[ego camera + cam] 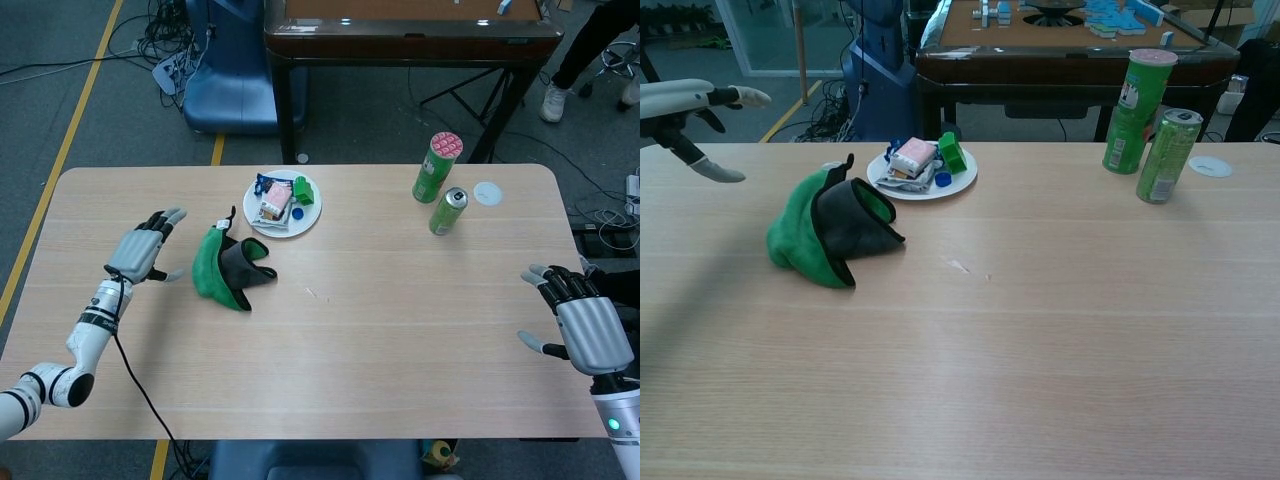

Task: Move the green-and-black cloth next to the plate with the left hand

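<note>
The green-and-black cloth (226, 265) (826, 231) lies crumpled on the table just front-left of the white plate (303, 221) (958, 184), nearly touching it. My left hand (141, 251) (685, 110) hovers to the left of the cloth, clear of it, fingers spread and empty. My right hand (583, 318) is at the table's right edge, fingers spread, holding nothing; the chest view does not show it.
The plate carries a small pink-and-white packet (275, 204), a green block (304, 189) and a blue cap (298, 212). A tall green canister (437, 166) (1139, 98), a green can (448, 210) (1167, 155) and a white lid (487, 193) stand at the back right.
</note>
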Tool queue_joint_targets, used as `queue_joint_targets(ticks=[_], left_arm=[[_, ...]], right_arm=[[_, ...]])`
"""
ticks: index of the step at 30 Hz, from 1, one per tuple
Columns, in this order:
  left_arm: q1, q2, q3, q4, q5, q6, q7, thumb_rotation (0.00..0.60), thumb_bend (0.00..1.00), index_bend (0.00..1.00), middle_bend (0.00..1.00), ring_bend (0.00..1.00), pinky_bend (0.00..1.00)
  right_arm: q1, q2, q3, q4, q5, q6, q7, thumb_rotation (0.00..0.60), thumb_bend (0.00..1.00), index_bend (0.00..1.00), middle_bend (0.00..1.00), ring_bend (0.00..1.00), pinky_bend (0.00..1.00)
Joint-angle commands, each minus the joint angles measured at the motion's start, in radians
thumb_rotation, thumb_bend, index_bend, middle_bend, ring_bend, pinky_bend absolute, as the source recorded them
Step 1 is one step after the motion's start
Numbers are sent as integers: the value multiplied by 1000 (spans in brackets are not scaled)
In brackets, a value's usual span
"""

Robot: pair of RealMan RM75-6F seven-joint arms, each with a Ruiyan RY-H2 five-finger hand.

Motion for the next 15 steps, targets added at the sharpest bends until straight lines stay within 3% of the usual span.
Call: queue_joint_targets(ticks=[1, 6, 15], left_arm=[[32, 17, 2, -17, 5, 41, 5, 600, 176, 71, 20, 55, 170], [92, 58, 29, -50, 15, 107, 49, 600, 176, 190, 93, 134, 240], [254, 158, 76, -212, -21, 274, 166, 600, 176, 294, 179, 209, 349]], right_arm=[[0, 1, -1, 0, 0, -1, 0, 600, 168, 239, 223, 169, 217], [7, 3, -3, 4, 0, -15, 0, 600, 168, 238, 223, 169, 217], [29, -7, -8, 26, -8, -47, 25, 600, 168, 240, 226, 169, 217]])
